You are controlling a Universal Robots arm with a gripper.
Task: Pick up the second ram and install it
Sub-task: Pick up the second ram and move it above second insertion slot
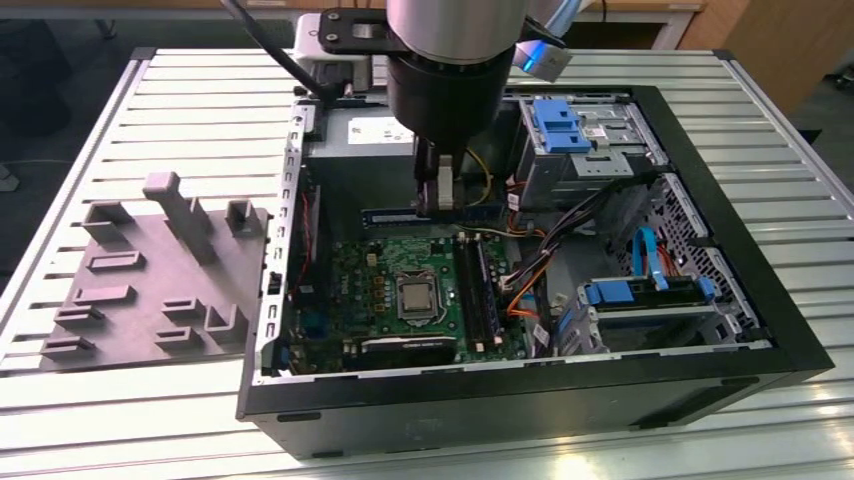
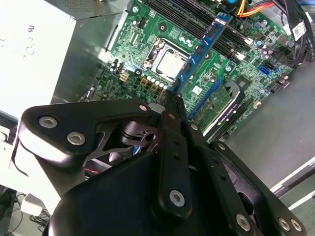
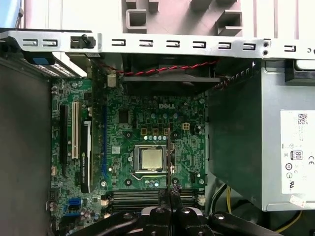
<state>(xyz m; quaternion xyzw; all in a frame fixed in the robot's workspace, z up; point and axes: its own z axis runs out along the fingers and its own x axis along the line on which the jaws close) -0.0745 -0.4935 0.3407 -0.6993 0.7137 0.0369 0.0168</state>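
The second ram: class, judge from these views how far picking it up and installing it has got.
Pickup looks done: the gripper is shut on the second ram, holding it clear above the motherboard. Installing remains: the stick lies crosswise to the memory slots and sits in none of them.

Exterior view: the arm (image 1: 447,70) is blocking the far middle of the case (image 1: 787,350), so we are seeing the power supply (image 1: 350,135) only in part. The gripper (image 1: 438,195) is covering the middle of the second ram (image 1: 394,215).

Second wrist view: the fingers (image 2: 170,105) are hiding the second ram's clamped end.

First wrist view: the gripper is masking part of the memory slots (image 3: 130,196). The picture's edge is cutting off the grey tray (image 3: 142,17) and the label (image 3: 298,152), whose print is proving too small for us to read.
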